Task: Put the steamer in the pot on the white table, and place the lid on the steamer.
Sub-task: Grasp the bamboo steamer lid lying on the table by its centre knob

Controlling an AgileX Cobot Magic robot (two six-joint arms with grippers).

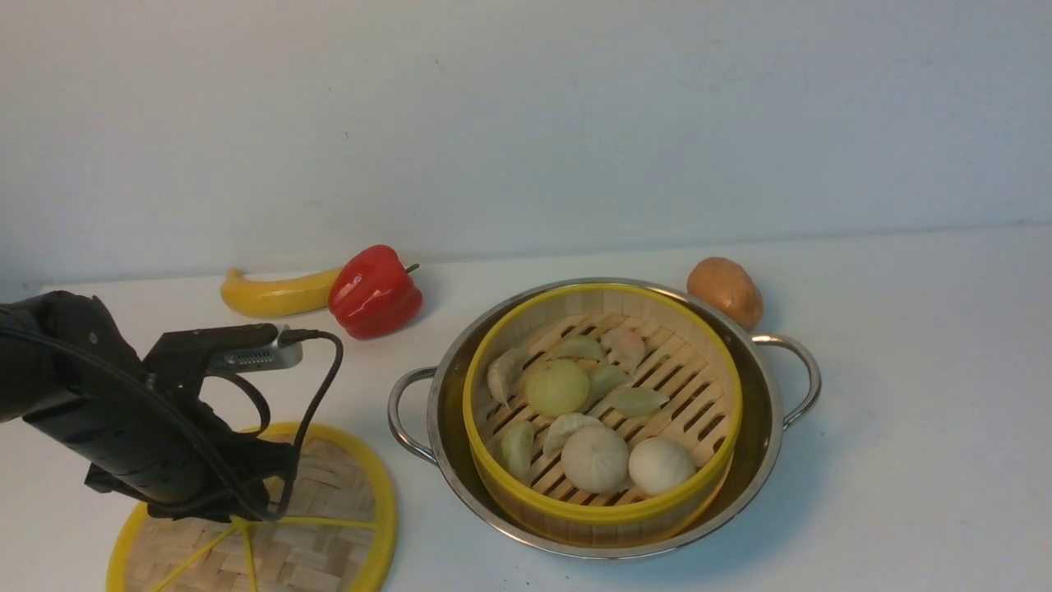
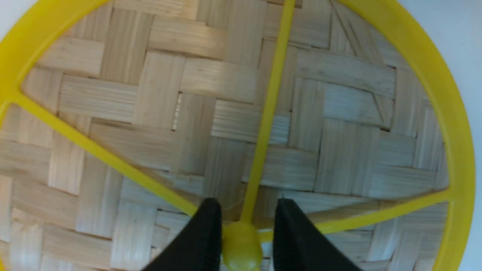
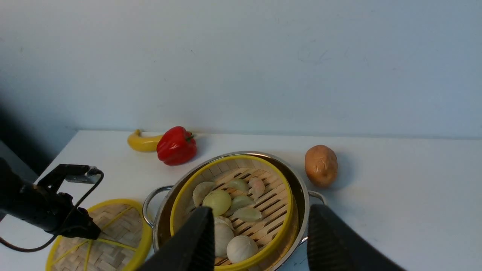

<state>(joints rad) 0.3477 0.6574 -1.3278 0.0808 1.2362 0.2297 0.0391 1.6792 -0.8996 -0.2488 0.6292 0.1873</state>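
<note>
Bamboo steamer (image 1: 600,511) sits inside pot (image 1: 760,403), centre-right in front view. It is off-centre, with more bare steel showing on the pot's right side. No cover on it; buns (image 1: 594,458) and dumplings (image 1: 634,401) lie on the slats. Pot stands on white table (image 1: 904,452).

Lid (image 1: 337,485) lies flat on table at lower left of frame, apart from pot's left handle.

Left gripper (image 2: 246,203) is down over lid centre. Fingers (image 2: 203,241) straddle the yellow knob (image 2: 241,248), only narrowly parted. One finger looks to touch the knob and a thin gap shows at the other, so not clamped as far as visible.

Right gripper (image 3: 262,214) is outside the front view. Its wrist view shows fingers spread wide with nothing held, well short of the pot.

Along the table's back edge, banana (image 1: 275,294) and red pepper (image 1: 374,292) sit side by side, upper left of pot. Potato (image 1: 726,290) is near the pot's right handle.
</note>
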